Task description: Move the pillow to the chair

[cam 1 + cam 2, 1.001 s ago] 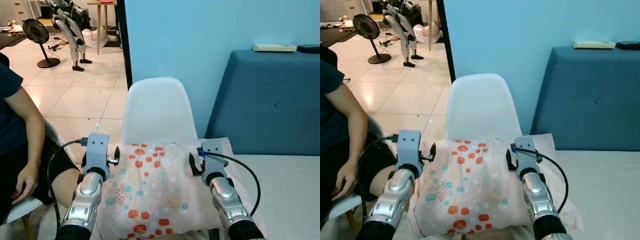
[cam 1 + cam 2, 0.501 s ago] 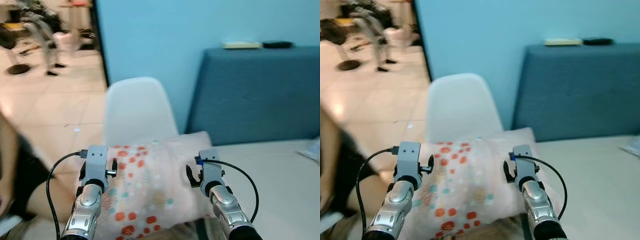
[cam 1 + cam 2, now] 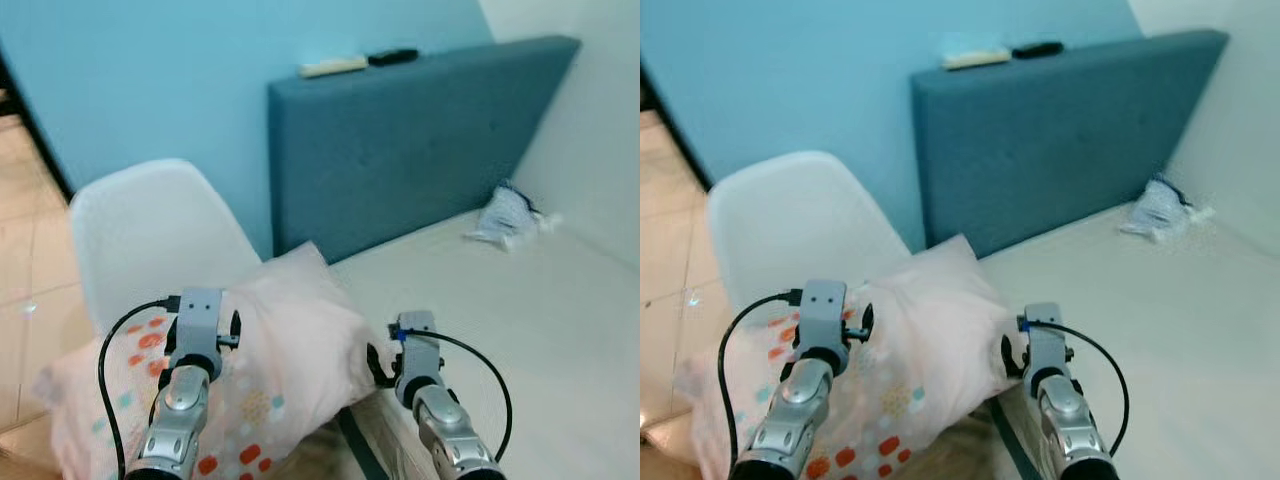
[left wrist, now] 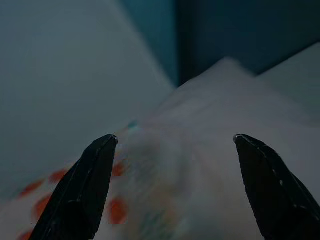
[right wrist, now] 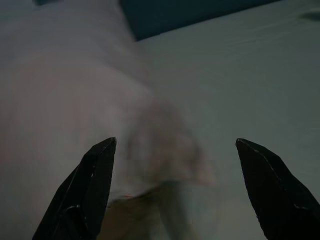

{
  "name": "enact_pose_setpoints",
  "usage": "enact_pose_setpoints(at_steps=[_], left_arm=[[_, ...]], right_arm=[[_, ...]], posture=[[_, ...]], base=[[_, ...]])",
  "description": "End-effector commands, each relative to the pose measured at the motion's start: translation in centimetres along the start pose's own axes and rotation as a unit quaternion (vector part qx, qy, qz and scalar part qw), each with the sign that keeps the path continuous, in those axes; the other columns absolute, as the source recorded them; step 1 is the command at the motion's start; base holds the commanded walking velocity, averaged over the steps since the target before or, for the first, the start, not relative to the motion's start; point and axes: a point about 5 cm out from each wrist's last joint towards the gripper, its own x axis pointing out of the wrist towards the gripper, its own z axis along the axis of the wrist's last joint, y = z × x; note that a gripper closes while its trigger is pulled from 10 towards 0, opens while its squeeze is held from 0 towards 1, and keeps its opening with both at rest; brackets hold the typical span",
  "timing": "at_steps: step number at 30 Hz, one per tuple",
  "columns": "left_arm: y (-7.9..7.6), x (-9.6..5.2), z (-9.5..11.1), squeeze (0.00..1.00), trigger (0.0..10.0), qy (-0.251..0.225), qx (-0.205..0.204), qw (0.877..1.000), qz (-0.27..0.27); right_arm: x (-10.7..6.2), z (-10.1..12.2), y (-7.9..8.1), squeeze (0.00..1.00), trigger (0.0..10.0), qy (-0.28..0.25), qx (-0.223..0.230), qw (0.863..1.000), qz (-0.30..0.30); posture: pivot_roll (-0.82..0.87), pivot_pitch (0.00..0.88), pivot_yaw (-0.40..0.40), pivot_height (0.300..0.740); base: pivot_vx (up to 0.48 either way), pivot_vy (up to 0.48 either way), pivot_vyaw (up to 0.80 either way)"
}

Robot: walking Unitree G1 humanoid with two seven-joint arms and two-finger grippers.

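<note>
Your pillow [image 3: 270, 350] lies on the seat of the white chair [image 3: 140, 230], sprawled across it with its long axis running from the spotted end down at your left up to the plain pink corner that pokes over toward the bed [image 3: 520, 330], so judged from how it rests the move looks close to done. The relation to watch is this: the pillow sits between your two arms but mostly to the left of centre, and the left gripper [image 4: 172, 187] is the nearer one, hovering right above the patterned cloth, while the right gripper [image 5: 172, 192] hangs over the pillow's bed-side edge, half above pink fabric and half above the pale mattress. Both sets of fingers are spread wide apart and hold nothing (you can see cloth through the gap in each wrist view). The head views give you what the wrists cannot: the chair's backrest rising behind the pillow, the blue headboard [image 3: 400, 150] to the right, and how far the pillow's corner overhangs toward the bed. The left wrist view, dim as it is, shows the red spots just beneath its fingers [image 4: 85, 192]; the right wrist view is blurred, though it does show where pillow gives way to mattress.
</note>
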Motion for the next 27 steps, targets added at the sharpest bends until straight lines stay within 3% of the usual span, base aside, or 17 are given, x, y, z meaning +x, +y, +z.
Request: enact_pose_setpoints(at_steps=[1,9,13,27], left_arm=[[-0.2,-0.2,-0.6,0.0,10.0,0.01,-0.001,1.0,0.001],[-0.1,-0.3,-1.1,0.0,10.0,0.031,-0.013,0.999,0.001],[-0.3,0.2,-1.0,0.0,10.0,0.027,0.014,0.999,-0.013],[-1.7,1.5,-0.1,0.0,10.0,0.017,0.021,0.998,-0.051]], right_arm=[[-0.1,0.0,0.0,0.0,10.0,0.007,0.011,1.0,0.002],[0.0,0.2,0.1,0.0,10.0,0.007,0.023,1.0,-0.003],[0.2,0.6,-0.4,0.0,10.0,0.008,0.017,1.0,-0.003],[0.3,1.0,-1.4,0.0,10.0,0.021,0.011,1.0,-0.002]], posture=[[-0.05,0.081,-0.01,0.74],[-0.04,0.084,0.004,0.74],[-0.04,0.094,0.003,0.74],[-0.07,0.117,0.021,0.74]], base=[[0.0,0.0,-0.8],[0.0,0.0,-0.8],[0.0,0.0,-0.8],[0.0,0.0,-0.8]])
